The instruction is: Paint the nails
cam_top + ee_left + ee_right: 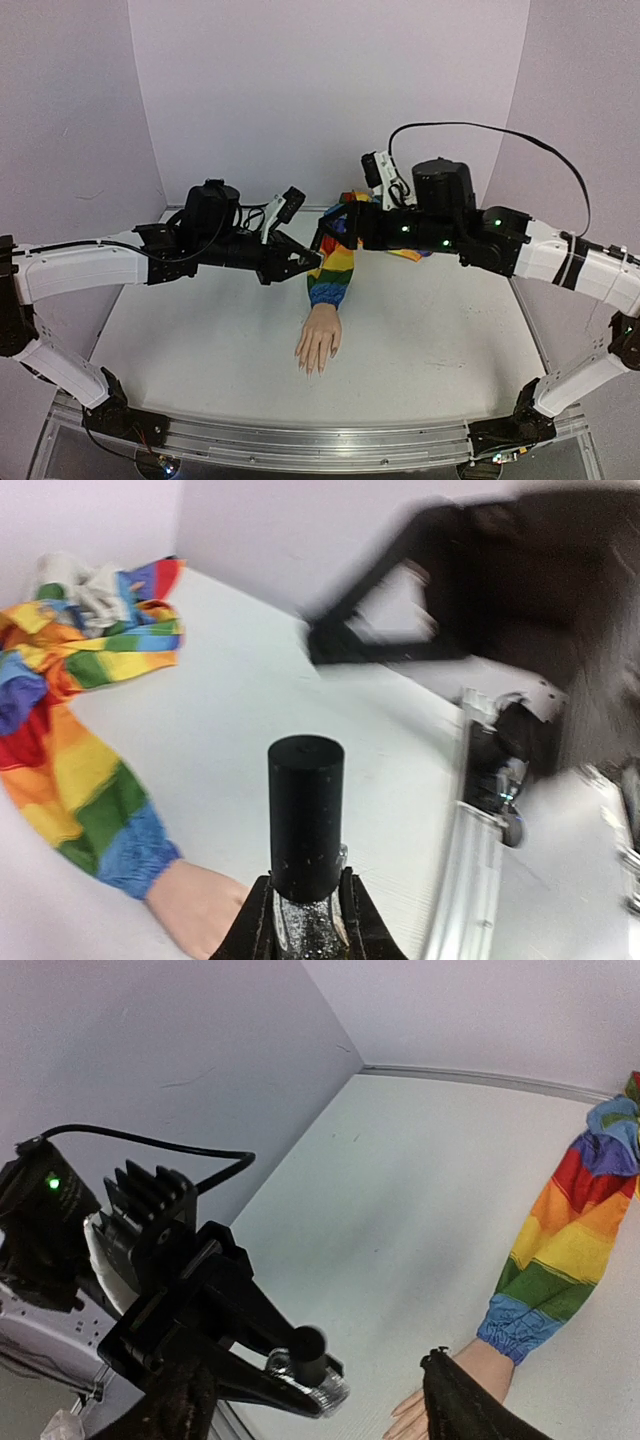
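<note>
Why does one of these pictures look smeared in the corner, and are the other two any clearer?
Left wrist view: the right arm at upper right is smeared, probably motion blur, while the bottle and sleeve are sharp. Right wrist view: crisp, no glare. Top external view: even soft light, faint shadows, the rail bowed by the wide lens.

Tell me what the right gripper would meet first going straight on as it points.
Most likely the black cap of the bottle held by the left gripper: it sits straight ahead of the open right gripper, though depth is uncertain.
</note>
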`<control>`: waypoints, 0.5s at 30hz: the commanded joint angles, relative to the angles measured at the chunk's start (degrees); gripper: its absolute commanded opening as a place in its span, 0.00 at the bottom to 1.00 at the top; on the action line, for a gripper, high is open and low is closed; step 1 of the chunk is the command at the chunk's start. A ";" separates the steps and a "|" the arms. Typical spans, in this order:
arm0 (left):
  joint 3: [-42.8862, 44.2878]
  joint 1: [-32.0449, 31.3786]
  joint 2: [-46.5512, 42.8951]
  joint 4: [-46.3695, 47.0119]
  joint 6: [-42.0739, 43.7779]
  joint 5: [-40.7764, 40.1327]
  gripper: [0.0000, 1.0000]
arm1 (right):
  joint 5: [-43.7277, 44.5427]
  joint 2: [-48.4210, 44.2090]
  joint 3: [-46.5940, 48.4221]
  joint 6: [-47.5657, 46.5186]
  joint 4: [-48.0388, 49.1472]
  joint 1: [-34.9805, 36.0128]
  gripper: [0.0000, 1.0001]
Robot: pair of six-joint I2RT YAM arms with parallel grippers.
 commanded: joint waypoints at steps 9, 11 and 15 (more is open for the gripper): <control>3.06 -0.28 -4.40 4.04 -2.32 31.63 0.00 | -44.04 -0.84 -0.21 -3.98 13.60 -4.60 0.60; 3.71 -0.37 -4.18 4.09 -2.53 33.06 0.00 | -45.72 -0.08 -0.09 -3.07 15.57 -4.64 0.49; 4.27 -0.37 -4.06 4.03 -2.79 34.58 0.00 | -46.66 0.26 -0.96 -1.26 18.65 -4.60 0.34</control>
